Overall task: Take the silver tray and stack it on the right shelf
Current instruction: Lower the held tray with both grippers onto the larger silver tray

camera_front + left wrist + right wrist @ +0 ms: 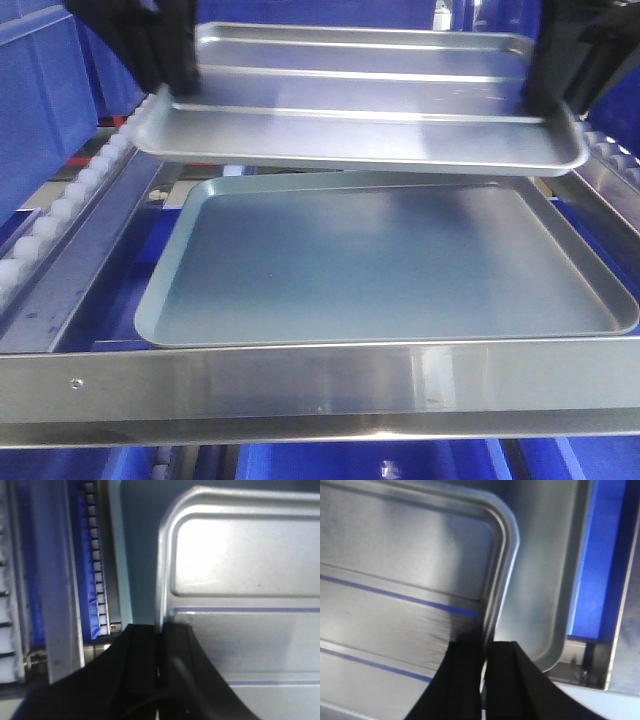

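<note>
The silver tray (360, 100), shiny with two long ridges, hangs level in the air above the duller grey tray (390, 265) that lies on the shelf. My left gripper (170, 75) is shut on the silver tray's left rim; in the left wrist view its black fingers (159, 650) clamp that rim (162, 580). My right gripper (545, 90) is shut on the tray's right rim; in the right wrist view it (484, 652) pinches the rim (502, 560) near a rounded corner. The shelf's broad shiny front bar (320, 385) runs across the bottom.
White roller rails run along the shelf's left side (60, 215) and right side (610, 150). Blue bins (40, 110) stand at the left and behind. The grey tray's corner (545, 605) shows under the silver tray, beside a blue bin wall (597, 555).
</note>
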`<act>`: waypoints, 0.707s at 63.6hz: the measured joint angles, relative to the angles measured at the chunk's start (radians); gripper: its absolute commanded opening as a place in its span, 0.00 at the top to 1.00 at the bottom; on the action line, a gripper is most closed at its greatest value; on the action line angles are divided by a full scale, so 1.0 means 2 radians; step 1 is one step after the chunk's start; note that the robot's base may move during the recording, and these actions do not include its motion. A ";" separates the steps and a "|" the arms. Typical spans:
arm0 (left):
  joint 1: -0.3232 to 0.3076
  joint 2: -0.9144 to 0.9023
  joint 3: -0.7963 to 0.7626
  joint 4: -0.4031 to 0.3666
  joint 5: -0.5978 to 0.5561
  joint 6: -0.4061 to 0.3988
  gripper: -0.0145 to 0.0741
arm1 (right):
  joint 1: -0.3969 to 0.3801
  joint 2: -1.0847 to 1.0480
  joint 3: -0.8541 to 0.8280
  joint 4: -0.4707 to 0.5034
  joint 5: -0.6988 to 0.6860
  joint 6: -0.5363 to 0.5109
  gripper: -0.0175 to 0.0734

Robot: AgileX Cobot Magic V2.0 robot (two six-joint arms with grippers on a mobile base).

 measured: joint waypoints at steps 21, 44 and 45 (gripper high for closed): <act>0.009 0.079 -0.005 0.004 -0.062 -0.003 0.95 | -0.054 0.079 -0.028 0.012 -0.004 -0.054 0.74; 0.053 0.146 -0.005 -0.036 -0.096 0.006 0.95 | -0.055 0.165 -0.031 0.015 -0.067 -0.059 0.74; 0.053 0.148 -0.005 -0.038 -0.096 0.008 0.95 | -0.055 0.166 -0.031 0.015 -0.068 -0.059 0.74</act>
